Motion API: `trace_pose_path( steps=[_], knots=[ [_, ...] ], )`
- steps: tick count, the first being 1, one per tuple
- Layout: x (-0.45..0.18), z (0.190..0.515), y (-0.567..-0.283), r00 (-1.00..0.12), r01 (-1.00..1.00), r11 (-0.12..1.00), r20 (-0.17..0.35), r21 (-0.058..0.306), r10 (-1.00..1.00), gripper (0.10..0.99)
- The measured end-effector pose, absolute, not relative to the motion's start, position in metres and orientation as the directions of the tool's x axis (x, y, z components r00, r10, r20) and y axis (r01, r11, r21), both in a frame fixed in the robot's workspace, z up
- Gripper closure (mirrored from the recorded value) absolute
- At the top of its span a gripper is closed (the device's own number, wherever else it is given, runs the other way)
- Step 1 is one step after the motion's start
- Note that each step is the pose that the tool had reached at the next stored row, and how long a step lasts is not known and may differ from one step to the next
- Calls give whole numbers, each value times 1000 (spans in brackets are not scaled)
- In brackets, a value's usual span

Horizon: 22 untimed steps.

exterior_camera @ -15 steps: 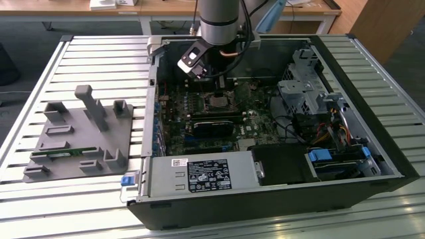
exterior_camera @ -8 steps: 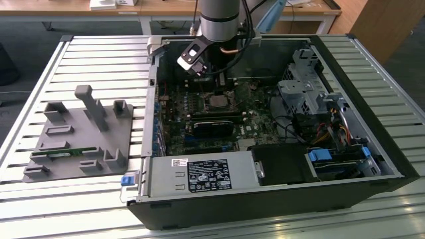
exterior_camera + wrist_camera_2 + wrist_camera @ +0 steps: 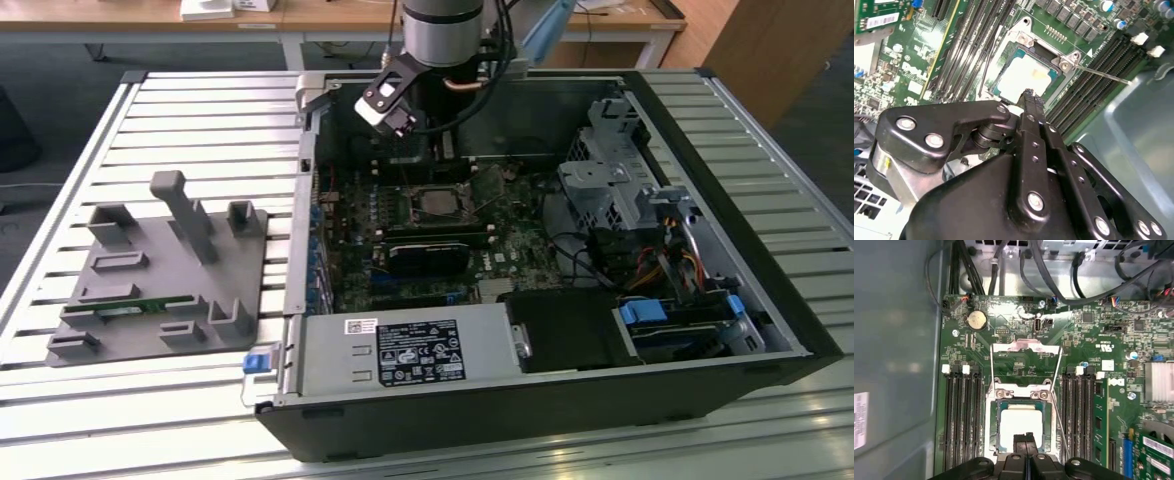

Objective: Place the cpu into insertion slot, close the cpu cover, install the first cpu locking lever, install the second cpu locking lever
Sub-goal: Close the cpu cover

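I judge the first step done. The one chip (image 3: 1020,426) lies flat inside the socket (image 3: 995,435). The single cover (image 3: 1025,346) is tipped back open on the socket's hinge side, so closing it is not yet done. Both levers (image 3: 1104,75), one along each flank of the socket, look unlatched to me. My one gripper (image 3: 1025,440) hangs over the socket edge opposite the hinge, fingers pinched together and holding nothing.

Silvery-grey cpu (image 3: 1019,426); silvery cpu cover (image 3: 1026,346); green circuit board (image 3: 1004,320) with black memory slots (image 3: 961,420); black gripper (image 3: 1025,439); grey jig plate (image 3: 134,300) on pale grey, slatted tabletop (image 3: 134,400).
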<state>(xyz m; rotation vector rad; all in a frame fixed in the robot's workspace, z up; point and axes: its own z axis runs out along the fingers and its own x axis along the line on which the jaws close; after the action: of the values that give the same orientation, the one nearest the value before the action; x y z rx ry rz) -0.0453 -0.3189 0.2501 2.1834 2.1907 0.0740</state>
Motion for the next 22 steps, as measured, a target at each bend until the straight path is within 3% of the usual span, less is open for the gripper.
trace_pose_path(
  steps=[22],
  knots=[
    [-33,258,-327,-1,998,1,0,63,1000,980]
  ],
)
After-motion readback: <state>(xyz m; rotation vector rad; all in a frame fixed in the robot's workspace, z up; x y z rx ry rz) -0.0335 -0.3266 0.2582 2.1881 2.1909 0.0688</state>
